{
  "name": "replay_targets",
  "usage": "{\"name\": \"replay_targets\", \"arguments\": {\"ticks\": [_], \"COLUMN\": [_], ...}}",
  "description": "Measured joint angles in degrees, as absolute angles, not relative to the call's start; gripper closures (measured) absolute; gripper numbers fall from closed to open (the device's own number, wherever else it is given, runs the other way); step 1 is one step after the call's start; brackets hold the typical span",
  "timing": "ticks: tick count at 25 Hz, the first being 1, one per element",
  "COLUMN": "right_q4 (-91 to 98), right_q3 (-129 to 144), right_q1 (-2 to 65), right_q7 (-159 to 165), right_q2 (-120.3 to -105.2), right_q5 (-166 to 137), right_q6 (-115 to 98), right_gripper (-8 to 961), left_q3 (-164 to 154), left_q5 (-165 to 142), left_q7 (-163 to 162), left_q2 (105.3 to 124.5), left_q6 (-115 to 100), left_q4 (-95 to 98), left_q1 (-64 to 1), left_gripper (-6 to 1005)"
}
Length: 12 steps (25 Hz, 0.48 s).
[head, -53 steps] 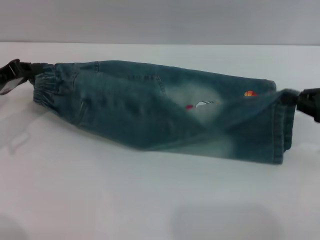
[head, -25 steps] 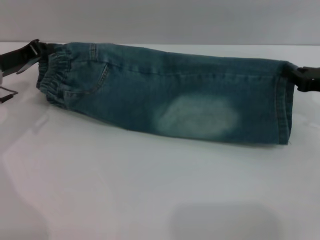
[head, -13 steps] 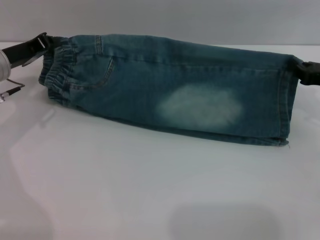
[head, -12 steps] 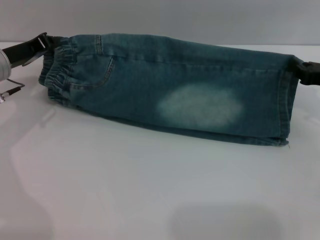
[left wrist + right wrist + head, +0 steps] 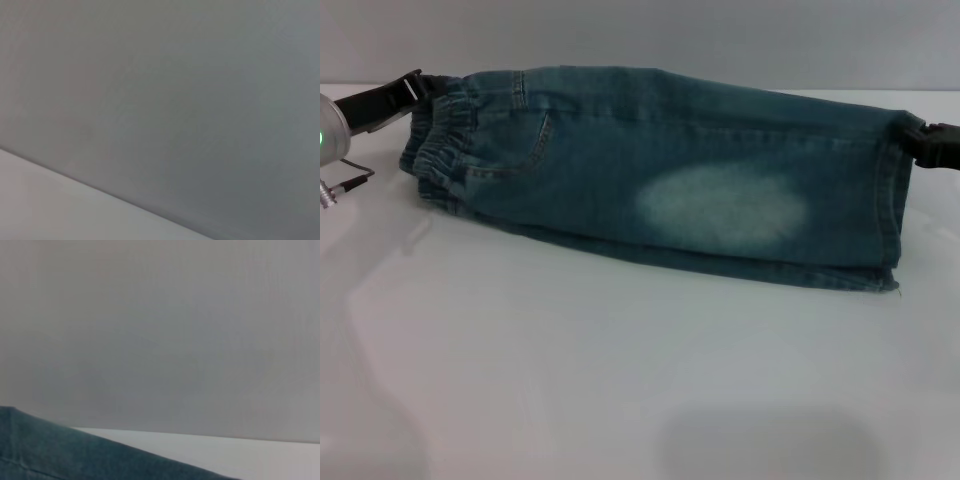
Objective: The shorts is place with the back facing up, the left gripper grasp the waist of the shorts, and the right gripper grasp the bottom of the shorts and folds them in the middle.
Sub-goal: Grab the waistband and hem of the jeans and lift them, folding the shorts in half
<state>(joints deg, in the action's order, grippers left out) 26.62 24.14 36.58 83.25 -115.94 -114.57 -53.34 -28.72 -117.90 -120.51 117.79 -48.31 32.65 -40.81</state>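
since 2 seconds back the near flap has gone right over, and now the cartoon figure is hidden and the shorts (image 5: 670,180) show a plain folded face with 1 pale patch. folded lengthwise they lie across the white table (image 5: 620,380), far side of it, 2 layers visible at the near edge.

left gripper (image 5: 412,88) sits at the far left corner, pinching the waist of the shorts (image 5: 440,150) at its upper edge, green light glowing on the wrist. right gripper (image 5: 923,140) is at the far right corner, black jaws pressed onto the bottom of the shorts (image 5: 890,210) at the top of the hem.

so the fold looks all but made, and this is the laying-down part. next, i'd say, both ends need lowering flat and level, edges lined up, then the jaws let go without dragging the top layer. that near right corner already shows a slight overhang, so a tug there could skew it.
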Motion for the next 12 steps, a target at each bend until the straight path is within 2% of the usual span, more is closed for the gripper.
{"name": "replay_targets", "arguments": {"ticks": [4,12], "right_q4": [26.6,26.7], "right_q3": [24.7,24.8], "right_q1": [36.7,36.4], "right_q7": [83.2,83.2], "right_q2": [-116.27,-116.65], "right_q5": [-114.6,-114.6], "right_q6": [-52.2,-51.9], "right_gripper": [775,538], "left_q3": [-29.3,-29.2], "left_q5": [-117.6,-116.7], "left_q7": [-120.5,-120.5], "left_q2": [117.84,117.75], "left_q6": [-47.4,-47.4], "left_q4": [32.1,32.1], "left_q1": [-40.5,-39.8], "left_gripper": [927,675]}}
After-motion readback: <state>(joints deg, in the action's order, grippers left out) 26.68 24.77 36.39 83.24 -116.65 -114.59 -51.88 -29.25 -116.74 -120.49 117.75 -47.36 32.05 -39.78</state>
